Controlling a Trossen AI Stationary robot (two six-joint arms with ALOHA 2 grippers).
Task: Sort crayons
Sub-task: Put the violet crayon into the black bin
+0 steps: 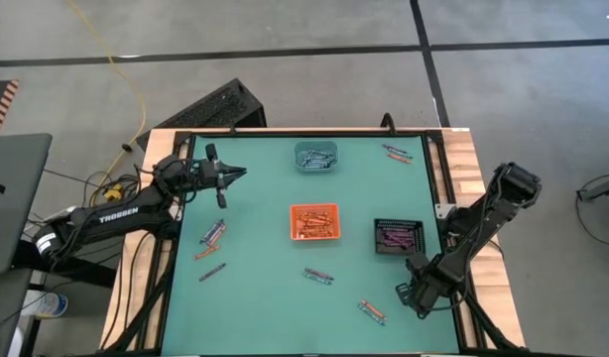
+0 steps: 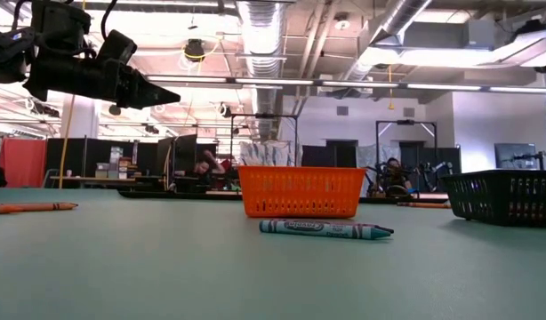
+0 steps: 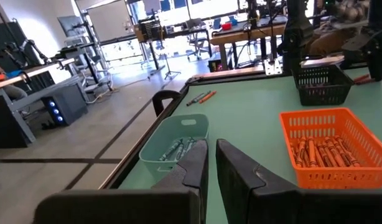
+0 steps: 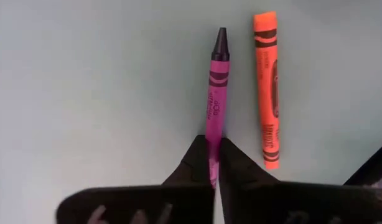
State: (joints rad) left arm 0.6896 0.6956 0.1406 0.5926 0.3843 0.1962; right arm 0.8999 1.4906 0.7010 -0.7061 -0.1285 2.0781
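Note:
In the right wrist view a purple-pink crayon [image 4: 216, 93] lies on the green table beside an orange crayon [image 4: 269, 93]. My right gripper [image 4: 214, 163], near the table's right front corner [image 1: 421, 296], is shut on the purple-pink one. My left gripper [image 1: 230, 174] hangs shut and empty above the table's far left, pointing level toward the teal tray [image 3: 175, 146]. More crayons lie flat on the table [image 1: 213, 233] [image 1: 318, 276] [image 1: 372, 311] [image 1: 396, 153]. A blue-green one [image 2: 326, 228] lies before the orange tray [image 2: 300, 191]. My right gripper pinches the purple-pink crayon's blunt end [image 4: 212, 149] between its two fingers. The fingers come from above, pointing down, one on each long side. The crayon lies flat, its dark tip [image 4: 221, 38] pointing away from the fingers, level with the orange crayon beside it.
Three small trays stand mid-table: a teal one [image 1: 315, 157] at the far side, an orange one [image 1: 314, 221] in the middle, and a black one [image 1: 398, 236] to its right, close to my right arm. Each holds crayons. A raised dark rim [image 1: 433, 169] frames the table.

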